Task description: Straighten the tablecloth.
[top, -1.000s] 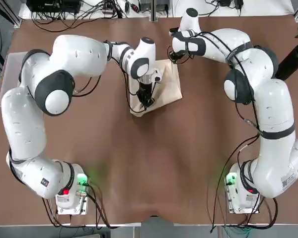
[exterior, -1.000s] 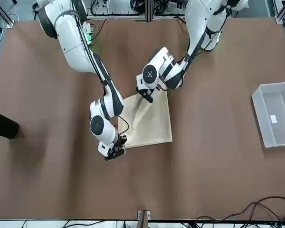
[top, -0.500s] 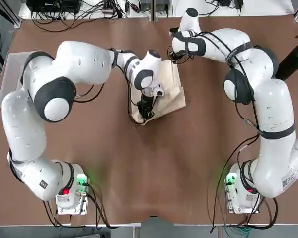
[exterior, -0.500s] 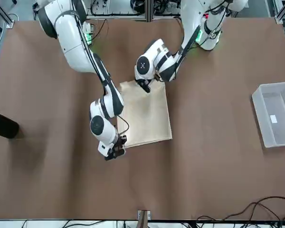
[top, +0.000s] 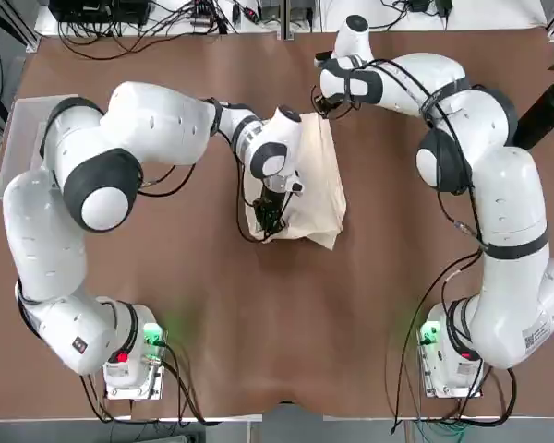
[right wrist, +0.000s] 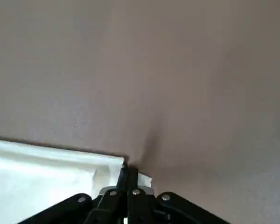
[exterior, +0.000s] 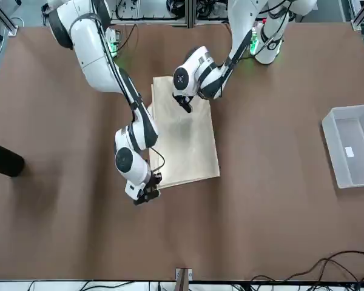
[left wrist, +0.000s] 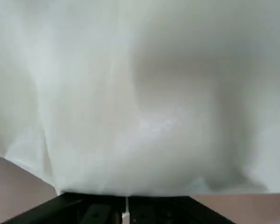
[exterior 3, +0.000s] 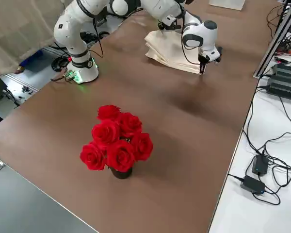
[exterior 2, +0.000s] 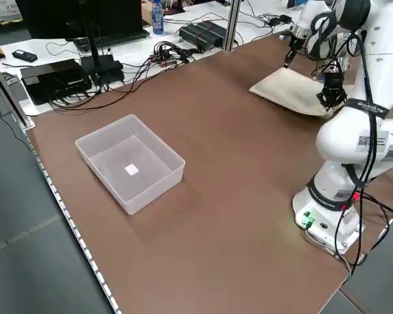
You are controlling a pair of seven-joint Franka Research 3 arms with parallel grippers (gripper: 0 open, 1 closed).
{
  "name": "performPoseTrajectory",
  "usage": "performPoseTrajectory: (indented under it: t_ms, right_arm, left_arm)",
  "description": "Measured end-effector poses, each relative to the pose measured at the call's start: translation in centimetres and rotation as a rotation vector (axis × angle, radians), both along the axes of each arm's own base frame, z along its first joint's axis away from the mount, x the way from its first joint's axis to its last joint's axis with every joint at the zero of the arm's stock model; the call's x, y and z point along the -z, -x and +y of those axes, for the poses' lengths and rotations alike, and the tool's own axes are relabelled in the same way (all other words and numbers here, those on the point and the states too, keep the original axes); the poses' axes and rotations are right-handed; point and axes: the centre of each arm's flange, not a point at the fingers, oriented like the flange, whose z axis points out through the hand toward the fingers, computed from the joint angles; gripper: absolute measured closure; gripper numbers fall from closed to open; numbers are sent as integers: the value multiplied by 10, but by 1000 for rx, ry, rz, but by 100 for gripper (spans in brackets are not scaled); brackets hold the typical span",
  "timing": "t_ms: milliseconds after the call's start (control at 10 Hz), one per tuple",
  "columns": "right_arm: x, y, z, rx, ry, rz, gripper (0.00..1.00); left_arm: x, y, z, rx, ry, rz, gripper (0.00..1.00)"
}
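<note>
Tablecloth [top: 312,189] folded, both corners pinched, left tool [top: 269,219] and right tool [exterior: 147,195] fingertips buried in cloth.

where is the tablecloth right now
In the top view the tablecloth lies mid-table toward the far edge, between the left gripper at its near corner and the right gripper at its far corner.

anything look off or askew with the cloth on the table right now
Yes. The tablecloth is not flat or square: it lies skewed on the brown table covering, with layers bunched near the left gripper, which pinches one edge. The right gripper clamps the far corner. Nothing looks spilled or damaged.
</note>
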Motion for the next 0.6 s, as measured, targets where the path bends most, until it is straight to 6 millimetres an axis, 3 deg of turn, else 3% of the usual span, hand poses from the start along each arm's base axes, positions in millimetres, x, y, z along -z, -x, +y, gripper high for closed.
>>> performPoseTrajectory:
  t_ms: [200, 400, 600]
  right_arm:
    - [0, 0, 0, 0, 0, 0, 99]
    - [0, -1, -2, 3, 2, 0, 99]
    - [1, -1, -3, 3, 2, 0, 99]
  left_arm:
    - [2, 17, -6, 13, -25, 5, 94]
    - [6, 37, -10, 40, -54, 16, 84]
    - [9, 45, -8, 53, -77, 28, 56]
